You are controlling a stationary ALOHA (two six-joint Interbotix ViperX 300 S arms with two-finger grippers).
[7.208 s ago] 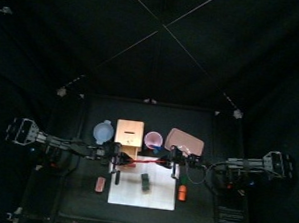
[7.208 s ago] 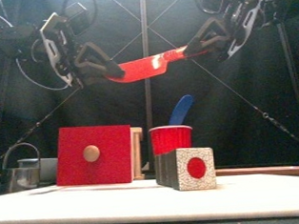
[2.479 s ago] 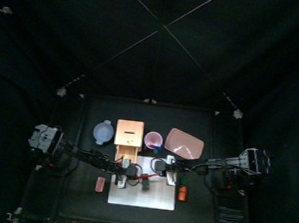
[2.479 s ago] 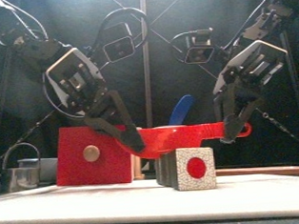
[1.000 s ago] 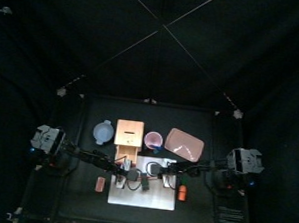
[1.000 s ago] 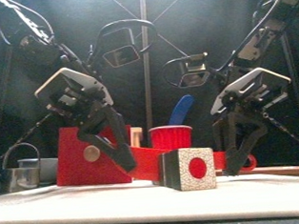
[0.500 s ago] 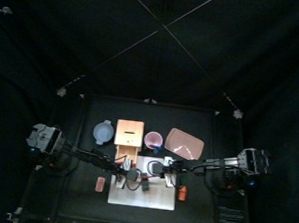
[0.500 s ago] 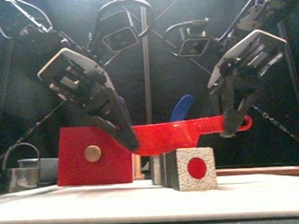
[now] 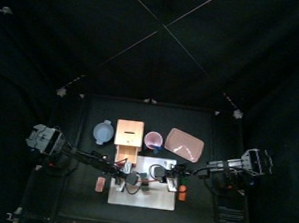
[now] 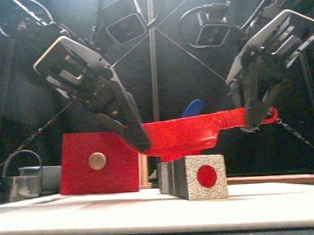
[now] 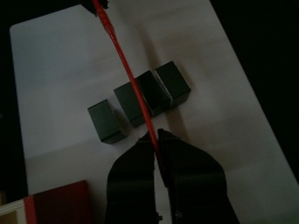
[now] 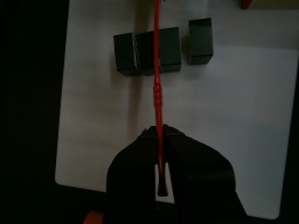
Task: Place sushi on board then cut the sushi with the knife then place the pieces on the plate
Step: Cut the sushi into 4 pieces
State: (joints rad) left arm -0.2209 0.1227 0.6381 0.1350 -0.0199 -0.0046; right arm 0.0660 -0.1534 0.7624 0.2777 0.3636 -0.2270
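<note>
Left gripper (image 10: pixel 138 137) pinches the knife (image 10: pixel 188 134) by its blade and right gripper (image 10: pixel 243 117) by its handle, above the sushi (image 12: pixel 170 48) on the board (image 11: pixel 70 70). One block sits apart and two look joined. I judge another cut and moving every piece to the plate (image 9: pixel 184 142) remain.

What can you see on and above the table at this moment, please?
board: 1, white, table's front middle.
sushi: 3 blocks seen, dark green, on the board.
red knife: 1, red, over the sushi, held at both ends.
cup: 1, red, behind the board.
blue knife: 1, blue, standing in the cup.
box: 1, pale wood with red front, left of the cup.
bowl: 1, blue-grey, left of the box.
tray: 1, pink, right of the cup.
small toys: 2, reddish and orange, either side of the board.
left fingers: black, shut on the red knife.
right fingers: black, shut on the red knife.
</note>
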